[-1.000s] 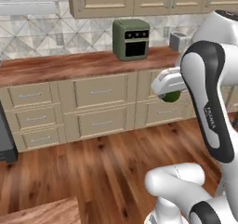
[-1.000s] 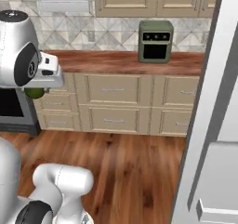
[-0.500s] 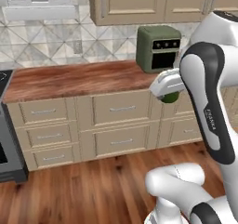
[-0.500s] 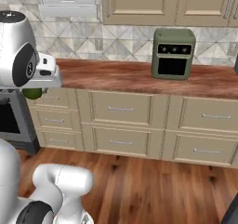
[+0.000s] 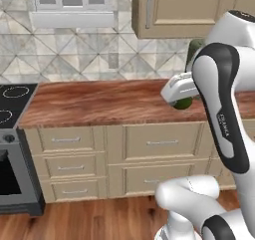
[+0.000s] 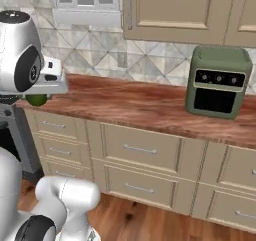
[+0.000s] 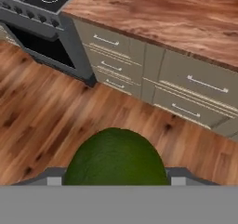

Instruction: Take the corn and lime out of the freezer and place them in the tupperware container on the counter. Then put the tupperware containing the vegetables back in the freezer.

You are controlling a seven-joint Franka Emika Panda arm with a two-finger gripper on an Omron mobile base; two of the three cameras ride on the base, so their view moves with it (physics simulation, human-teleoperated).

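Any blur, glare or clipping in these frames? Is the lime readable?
Left base view: soft, low-res render, no glare; the lime peeks out dark under the hand, mostly covered. Right base view: same softness, even light; the green oven casts a faint shadow on the counter. Hand view: the lime looms large, evenly lit, its lower part cut off.

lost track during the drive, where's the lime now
The lime sits in the claw, held over the wood floor just in front of the counter's drawers, right of the stove.
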